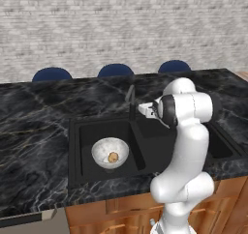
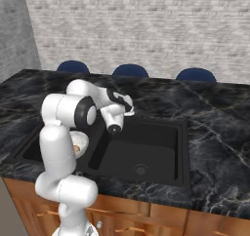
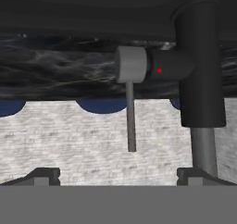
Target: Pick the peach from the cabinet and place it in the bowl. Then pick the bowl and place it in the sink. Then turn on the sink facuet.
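We start with the tabletop (image 1: 34,126), dark veined marble that spreads out on all sides below the end effector (image 1: 143,109). Set into it is the sink (image 1: 82,168), its left basin lying below and to the left of the end effector. In that basin sits the bowl (image 1: 101,151), upright, with the peach (image 1: 113,156) resting inside it, so we judge both carrying steps done and only the water left to turn on.

The sink facuet (image 3: 201,65) stands directly in front of the end effector, very close. In the hand view, rolled upside down, its thin lever (image 3: 131,116) sits between the two fingertips (image 3: 44,176), which stand wide apart and hold nothing.

What could go wrong, as we judge it:

- The lever is slim, so a push that lands off its line may slide past without turning it.
- The faucet body is just beside one fingertip; a sideways sweep may jam against it before the lever moves.
- With the wrist rolled over, pushing the lever the wrong way is easy.
- A low swing of the arm may knock the bowl and tip out the peach.
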